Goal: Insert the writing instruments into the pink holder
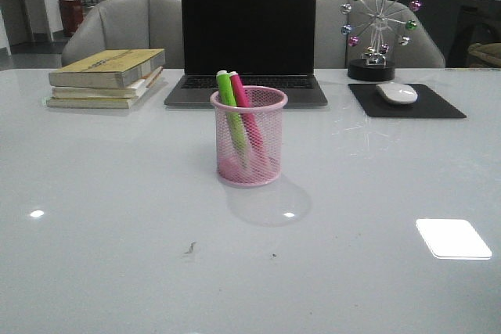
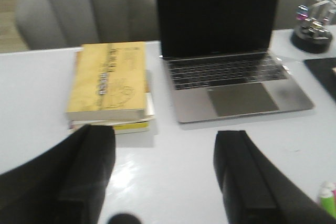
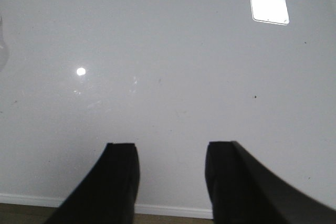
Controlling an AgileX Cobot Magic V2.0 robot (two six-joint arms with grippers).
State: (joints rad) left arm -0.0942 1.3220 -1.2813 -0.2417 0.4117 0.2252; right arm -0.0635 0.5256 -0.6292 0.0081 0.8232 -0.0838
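Front view: pink holder [image 1: 249,137] upright at the middle of the tabletop [image 1: 117,217], holding the green marker [image 1: 229,98] and the magenta marker [image 1: 240,93], both leaning toward the left edge, tops above the rim. Along the far edge: book stack [image 1: 108,77] toward the left corner, open laptop [image 1: 247,44] behind the holder, black mouse pad [image 1: 405,102] bearing a white mouse [image 1: 397,93], and a ball ornament [image 1: 378,27] toward the right. Left gripper [image 2: 165,177] partly open, empty, over bare tabletop near the books; right gripper [image 3: 170,179] likewise partly open and empty above bare surface.
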